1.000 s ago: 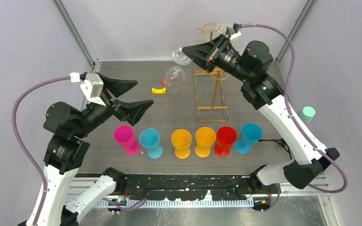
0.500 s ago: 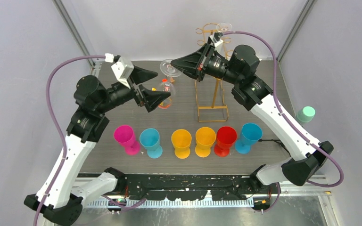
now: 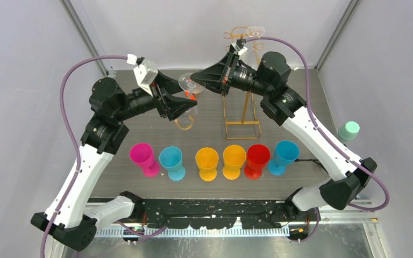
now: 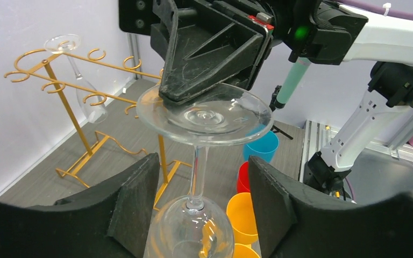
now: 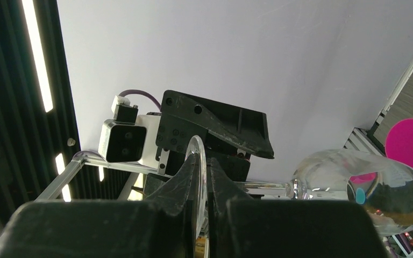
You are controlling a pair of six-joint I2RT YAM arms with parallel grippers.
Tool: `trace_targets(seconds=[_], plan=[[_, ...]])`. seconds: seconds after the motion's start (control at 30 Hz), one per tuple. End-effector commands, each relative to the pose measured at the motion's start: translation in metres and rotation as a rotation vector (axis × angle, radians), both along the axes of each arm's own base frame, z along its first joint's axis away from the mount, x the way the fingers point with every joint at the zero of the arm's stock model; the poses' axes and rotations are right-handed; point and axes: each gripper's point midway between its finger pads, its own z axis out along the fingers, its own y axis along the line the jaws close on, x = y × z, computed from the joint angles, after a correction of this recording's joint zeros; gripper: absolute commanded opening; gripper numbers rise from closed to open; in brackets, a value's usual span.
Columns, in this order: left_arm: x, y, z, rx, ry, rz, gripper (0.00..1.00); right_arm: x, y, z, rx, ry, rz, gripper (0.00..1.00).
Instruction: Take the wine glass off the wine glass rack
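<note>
A clear wine glass hangs upside down left of the gold wine glass rack, off its hooks. My right gripper is shut on the rim of the glass's round foot. In the left wrist view its black fingers pinch the foot from above. My left gripper is open, its pads on either side of the stem, apart from it. The bowl sits below the pads and shows at the right in the right wrist view. A second glass hangs on the rack's top.
A row of plastic goblets stands in front: pink, cyan, two orange, red, blue. A mint cup sits at the right beyond the table. The rack and hanging glass show at the left in the left wrist view.
My right gripper has carried the glass left, away from the rack. My left arm has swung up and in, and its open fingers now straddle the stem.
</note>
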Motion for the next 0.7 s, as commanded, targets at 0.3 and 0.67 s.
trace_targets(seconds=[0.3, 0.67], plan=[[-0.0058, -0.009, 0.0086, -0.022, -0.013, -0.085, 0.4, -0.0223, 0.0016, 0.0399, 0.111, -0.077, 0.074, 0.0], [-0.0053, -0.0057, 0.0134, -0.049, -0.045, -0.057, 0.0, -0.0209, 0.0058, 0.0364, 0.098, -0.076, 0.061, 0.01]])
